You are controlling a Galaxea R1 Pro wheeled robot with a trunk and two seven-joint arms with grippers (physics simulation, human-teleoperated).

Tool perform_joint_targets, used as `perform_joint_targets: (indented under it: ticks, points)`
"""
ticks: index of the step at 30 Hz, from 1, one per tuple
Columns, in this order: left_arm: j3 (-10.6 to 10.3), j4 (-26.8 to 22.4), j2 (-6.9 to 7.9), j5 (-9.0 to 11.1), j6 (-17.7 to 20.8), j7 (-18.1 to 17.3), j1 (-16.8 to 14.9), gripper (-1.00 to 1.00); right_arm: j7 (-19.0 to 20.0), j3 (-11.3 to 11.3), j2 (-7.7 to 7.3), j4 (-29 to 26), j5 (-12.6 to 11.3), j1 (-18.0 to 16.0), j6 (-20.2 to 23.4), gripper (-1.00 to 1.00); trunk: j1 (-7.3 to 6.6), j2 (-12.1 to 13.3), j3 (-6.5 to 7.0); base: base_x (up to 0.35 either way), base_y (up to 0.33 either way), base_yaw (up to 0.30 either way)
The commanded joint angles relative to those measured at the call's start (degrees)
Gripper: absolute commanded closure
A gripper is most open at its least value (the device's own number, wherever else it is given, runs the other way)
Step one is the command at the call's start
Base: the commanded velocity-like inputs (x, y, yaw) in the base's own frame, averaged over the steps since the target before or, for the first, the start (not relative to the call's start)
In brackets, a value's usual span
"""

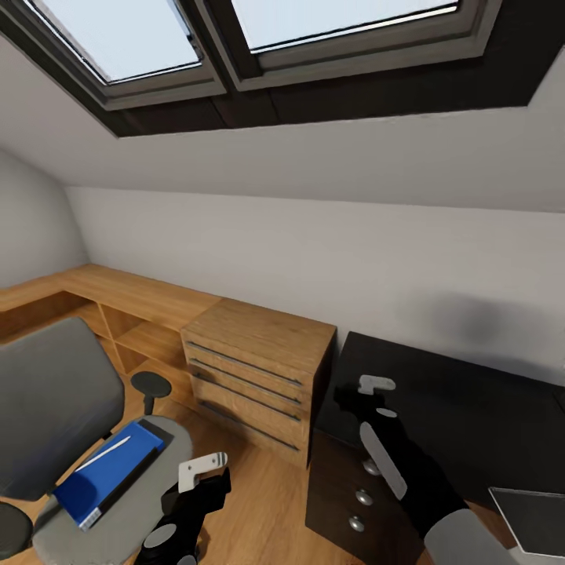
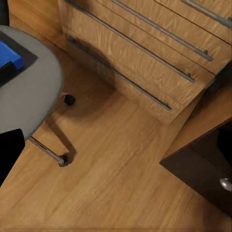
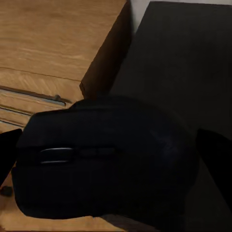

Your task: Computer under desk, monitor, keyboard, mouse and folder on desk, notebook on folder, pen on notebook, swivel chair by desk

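Mouse (image 3: 104, 162), black, is gripped in the right hand (image 1: 369, 396) above the black counter (image 1: 471, 408). Left hand (image 1: 205, 464), grip unclear, hovers beside the swivel chair (image 1: 55, 408) holding the folder (image 1: 106, 475).

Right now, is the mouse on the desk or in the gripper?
In the right gripper: the mouse sits between its fingers, above the desk edge.
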Motion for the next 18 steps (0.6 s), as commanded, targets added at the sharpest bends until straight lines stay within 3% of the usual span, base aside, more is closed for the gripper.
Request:
perform_joint_targets:
  ticks: [1,3,6,14,18]
  points:
    - [-0.09,-0.08,0.03,0.42,0.15,0.50,-0.06,-1.00,-0.57,0.17,-0.29,-0.81,-1.21,0.23,0.40,1.00,0.01,-0.05,-0.08,-0.002,0.000,0.000]
    - [-0.09,0.03,0.03,0.43,0.22,0.50,-0.06,-1.00,-0.86,-1.02,-0.54,-1.56,-1.78,0.55,0.60,1.00,0.01,-0.05,-0.08,0.000,0.000,0.000]
    - [-0.08,0.26,0.09,0.54,0.36,0.40,-0.06,-1.00,-5.38,-3.76,-0.30,-1.80,-2.00,0.60,0.41,1.00,0.01,-0.05,-0.08,-0.086,0.054,-0.090]
    - [-0.08,0.35,0.11,0.65,0.41,0.34,-0.06,-1.00,-7.39,-4.78,-0.07,-2.01,-2.11,0.61,0.26,1.00,0.01,-0.05,-0.08,-0.246,0.146,-0.115]
    - [-0.06,0.36,0.11,0.60,0.41,0.40,-0.06,-1.00,-7.55,-4.91,-0.04,-2.04,-2.11,0.61,0.23,1.00,0.01,-0.05,-0.08,-0.320,-0.037,-0.008]
